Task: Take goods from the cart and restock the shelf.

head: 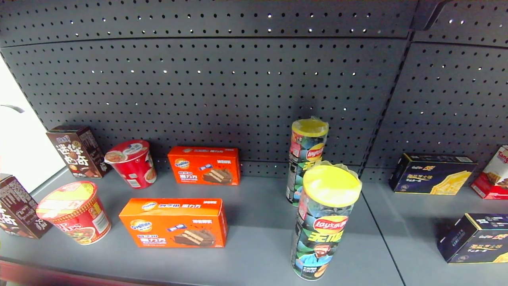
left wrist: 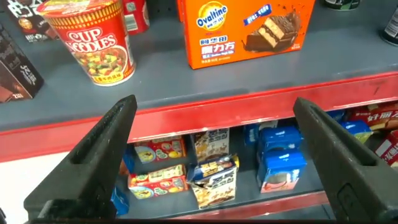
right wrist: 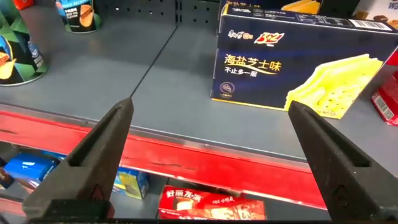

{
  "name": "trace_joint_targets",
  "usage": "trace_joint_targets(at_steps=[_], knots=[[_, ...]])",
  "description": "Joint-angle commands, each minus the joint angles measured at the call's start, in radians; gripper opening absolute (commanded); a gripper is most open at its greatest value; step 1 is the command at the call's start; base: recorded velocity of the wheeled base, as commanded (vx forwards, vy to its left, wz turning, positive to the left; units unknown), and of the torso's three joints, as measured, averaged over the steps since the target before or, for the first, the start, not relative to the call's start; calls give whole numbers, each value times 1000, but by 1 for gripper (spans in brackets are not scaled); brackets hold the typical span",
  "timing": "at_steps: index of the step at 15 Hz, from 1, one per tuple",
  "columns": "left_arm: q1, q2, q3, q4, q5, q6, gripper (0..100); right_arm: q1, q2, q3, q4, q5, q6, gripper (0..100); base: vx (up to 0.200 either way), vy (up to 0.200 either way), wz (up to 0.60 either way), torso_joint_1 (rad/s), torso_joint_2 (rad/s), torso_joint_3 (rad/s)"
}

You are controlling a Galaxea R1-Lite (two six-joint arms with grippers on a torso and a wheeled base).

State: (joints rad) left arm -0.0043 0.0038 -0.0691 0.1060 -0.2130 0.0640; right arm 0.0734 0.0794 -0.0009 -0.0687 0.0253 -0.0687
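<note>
In the head view the shelf [head: 258, 254] looks partly stocked. The front chip can [head: 325, 222] stands near the front edge, with a second chip can [head: 307, 159] just behind it. To its left are the front orange box [head: 174, 222] and, farther off, a cup of noodles [head: 75, 216]. To its right, past the shelf seam, are dark blue boxes [head: 432, 174]. Bare shelf on both sides of the can suggests room for more goods.

In the left wrist view the left gripper [left wrist: 214, 106] hangs before the red shelf edge [left wrist: 249, 106], left of the can and below the orange box [left wrist: 249, 31]. Its fingers are spread wide and hold nothing.

In the right wrist view the right gripper [right wrist: 210, 107] hangs to the can's [right wrist: 15, 50] right, facing a dark blue box [right wrist: 292, 65]. It too is spread and empty. I judge the next item has yet to be fetched from the cart.
</note>
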Motion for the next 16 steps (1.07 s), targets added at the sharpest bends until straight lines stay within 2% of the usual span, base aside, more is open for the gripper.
trace_joint_targets(at_steps=[1, 14, 16], knots=[[0, -2, 0, 0, 1, 0, 100, 0, 5, -1, 0, -2, 3, 100, 0, 0, 0, 0, 0, 0], [0, -2, 0, 0, 1, 3, 100, 0, 5, -1, 0, 7, 6, 100, 0, 0, -46, 0, 1, 0], [0, -2, 0, 0, 1, 3, 100, 0, 5, -1, 0, 13, 6, 100, 0, 0, -300, 4, 1, -1]])
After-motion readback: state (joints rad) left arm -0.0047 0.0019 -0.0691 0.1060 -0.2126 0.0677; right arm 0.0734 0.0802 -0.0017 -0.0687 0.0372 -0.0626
